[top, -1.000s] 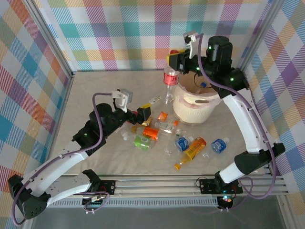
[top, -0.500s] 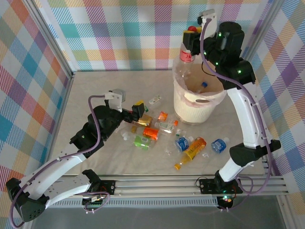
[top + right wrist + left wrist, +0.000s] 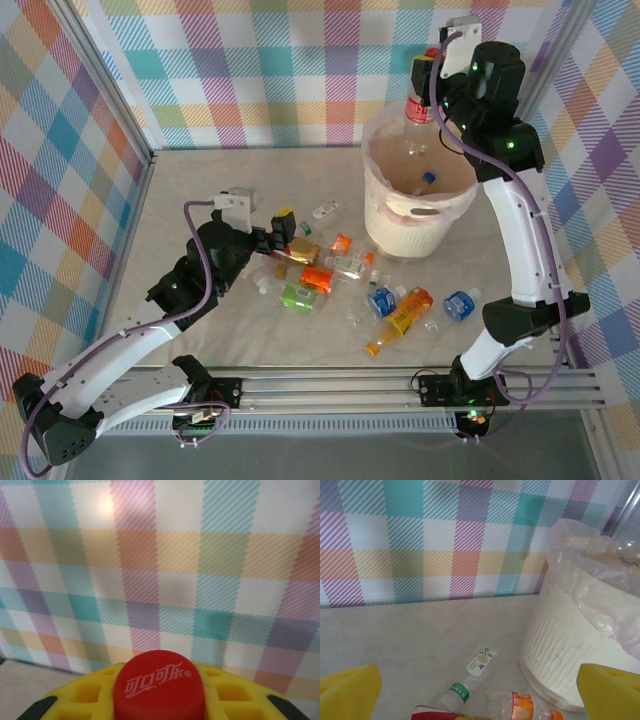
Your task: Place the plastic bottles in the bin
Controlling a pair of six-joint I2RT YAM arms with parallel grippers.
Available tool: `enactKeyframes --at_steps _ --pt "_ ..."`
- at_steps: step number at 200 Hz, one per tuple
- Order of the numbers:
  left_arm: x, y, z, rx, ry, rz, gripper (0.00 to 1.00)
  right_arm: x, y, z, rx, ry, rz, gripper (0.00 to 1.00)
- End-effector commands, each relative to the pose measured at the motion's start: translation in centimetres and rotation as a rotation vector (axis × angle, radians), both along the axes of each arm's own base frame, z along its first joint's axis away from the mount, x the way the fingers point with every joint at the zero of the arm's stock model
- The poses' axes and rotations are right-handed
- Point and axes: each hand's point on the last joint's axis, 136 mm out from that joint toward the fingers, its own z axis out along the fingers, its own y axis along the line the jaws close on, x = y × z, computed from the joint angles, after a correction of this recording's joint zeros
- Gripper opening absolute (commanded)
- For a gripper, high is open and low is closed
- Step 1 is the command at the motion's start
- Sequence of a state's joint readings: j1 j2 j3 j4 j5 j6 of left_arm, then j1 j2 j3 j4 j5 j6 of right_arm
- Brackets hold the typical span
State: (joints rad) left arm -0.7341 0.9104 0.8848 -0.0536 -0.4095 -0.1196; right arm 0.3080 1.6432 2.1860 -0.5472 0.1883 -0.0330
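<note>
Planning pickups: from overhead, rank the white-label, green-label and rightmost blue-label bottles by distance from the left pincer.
From the left pincer:
1. White-label bottle, just right of it.
2. Green-label bottle, lower in view.
3. Blue-label bottle, far right.

One bottle [image 3: 418, 112] hangs over the bin [image 3: 405, 236], other bottles [image 3: 316, 277] alongside

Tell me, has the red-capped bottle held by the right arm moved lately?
Yes. The bottle went rightward and up the picture, from beside the bin's left rim to over its opening.
</note>
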Motion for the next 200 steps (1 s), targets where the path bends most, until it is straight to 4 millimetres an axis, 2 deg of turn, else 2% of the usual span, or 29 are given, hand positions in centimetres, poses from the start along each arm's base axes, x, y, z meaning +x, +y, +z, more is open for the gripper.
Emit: enactKeyframes --at_steps 1,45,108,170,190,200 --pt "0.6 1.4 -0.2 -0.017 0.021 0.073 1.00 1.3 -2.5 -2.7 -0.067 0.046 -0.145 0.00" --pt "1.1 2.0 -0.6 -0.028 0.049 0.113 1.00 1.7 -4.7 -7.9 -0.122 0.148 -0.274 0.00" --pt "1.9 1.9 -1.4 -0.023 0.084 0.127 1.00 0.1 -5.6 -14.5 -0.053 0.280 -0.328 0.10" --pt "1.8 2.2 -1.8 -0.026 0.103 0.133 1.00 -0.4 -6.6 -20.2 0.012 0.400 -0.389 0.30" --pt "1.7 2.4 -1.8 -0.026 0.105 0.135 1.00 -0.4 -7.5 -21.7 0.032 0.444 -0.424 0.43" --pt "1.6 2.5 -1.8 -0.028 0.106 0.136 1.00 -0.4 -7.9 -22.2 0.045 0.460 -0.435 0.53"
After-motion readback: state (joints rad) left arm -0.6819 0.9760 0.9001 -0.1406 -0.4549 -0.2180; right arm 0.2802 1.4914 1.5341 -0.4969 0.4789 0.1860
